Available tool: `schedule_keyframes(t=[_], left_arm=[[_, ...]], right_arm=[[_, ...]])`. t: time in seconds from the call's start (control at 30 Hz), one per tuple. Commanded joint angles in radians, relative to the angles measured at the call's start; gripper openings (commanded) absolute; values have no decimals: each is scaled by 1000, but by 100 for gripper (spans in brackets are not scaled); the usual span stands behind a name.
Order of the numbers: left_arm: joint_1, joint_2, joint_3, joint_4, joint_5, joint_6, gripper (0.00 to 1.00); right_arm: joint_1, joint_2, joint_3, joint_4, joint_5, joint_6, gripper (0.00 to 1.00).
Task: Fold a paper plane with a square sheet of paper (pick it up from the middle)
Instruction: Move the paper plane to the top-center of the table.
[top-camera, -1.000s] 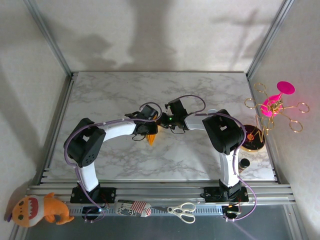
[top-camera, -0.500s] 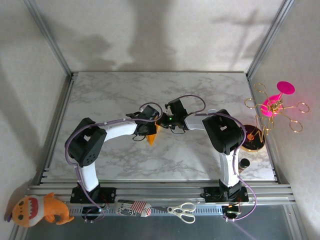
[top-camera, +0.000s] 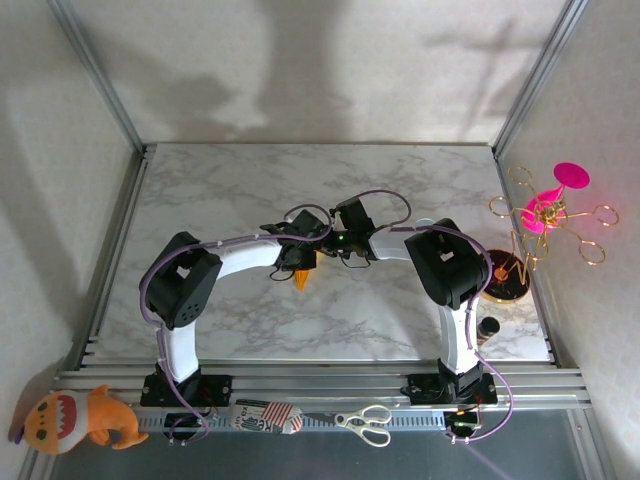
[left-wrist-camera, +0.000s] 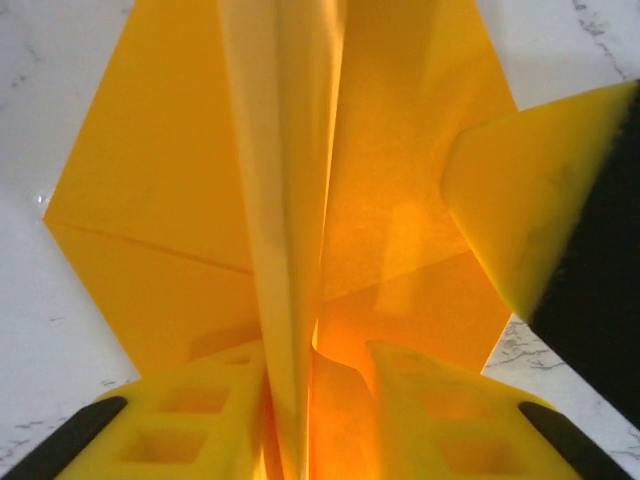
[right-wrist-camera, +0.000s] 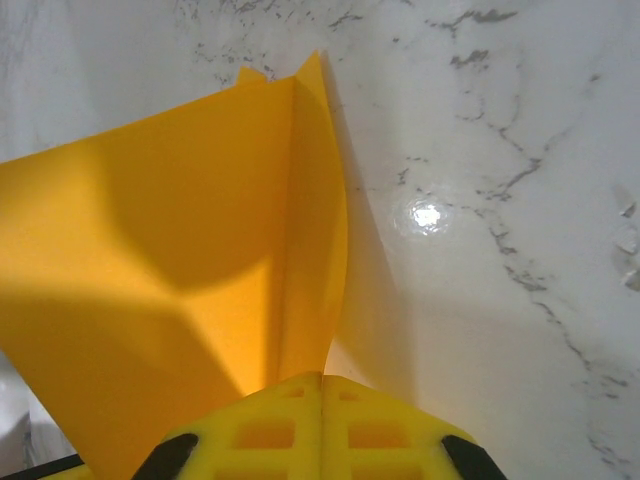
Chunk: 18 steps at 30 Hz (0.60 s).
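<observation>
Jaws: right clamped on paper plane (right-wrist-camera: 180, 300); left straddling centre fold (left-wrist-camera: 285, 250), grip unclear, contact cropped.

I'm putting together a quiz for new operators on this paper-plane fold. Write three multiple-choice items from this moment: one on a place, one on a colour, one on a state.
1. Where is the folded paper?
A) far left corner
B) middle of the marble table
C) on the near rail

2. What colour is it?
A) blue
B) white
C) orange-yellow

3. The right tool is:
A) shut on the folded paper
B) wide open
C) raised and empty

Key:
1 B, the top view shows it mid-table.
2 C, both wrist views show that colour.
3 A, its fingers meet with the sheet coming out between them.
</observation>
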Motion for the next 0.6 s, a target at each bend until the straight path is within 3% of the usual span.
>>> schedule_keyframes(t=[0.0,0.13,0.4,0.57], left_arm=[[-7,-10,21,-38,-28,2,32],[-7,-19,21,-33,-12,7,36],[-7,-47,31,-52,-24,10,33],[-7,-60,19,-36,0,11,38]], right_arm=[[9,12,26,-23,-10,-19,6],[8,12,28,-23,-10,-18,6],[9,12,28,-26,-7,-20,6],[9,13,28,-26,-8,-19,6]])
